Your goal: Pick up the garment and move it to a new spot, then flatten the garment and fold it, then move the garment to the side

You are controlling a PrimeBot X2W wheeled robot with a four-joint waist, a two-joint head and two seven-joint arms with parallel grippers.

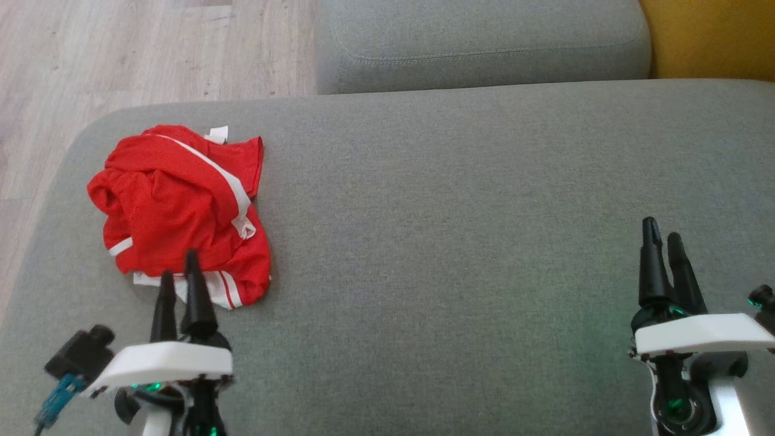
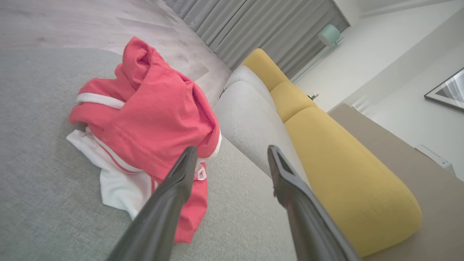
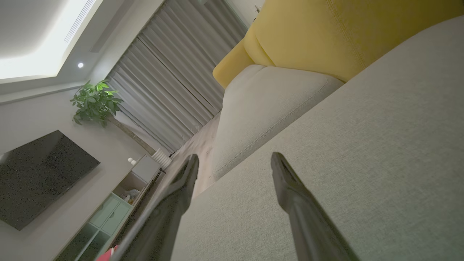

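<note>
Crumpled red garment just beyond spread left jaws.

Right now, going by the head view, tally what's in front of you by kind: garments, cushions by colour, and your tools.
red garment: 1
grey cushions: 2, near grey cushion and far grey cushion
yellow cushion: 1
tools: 2, left tool and right tool, both open
total: 6
</note>
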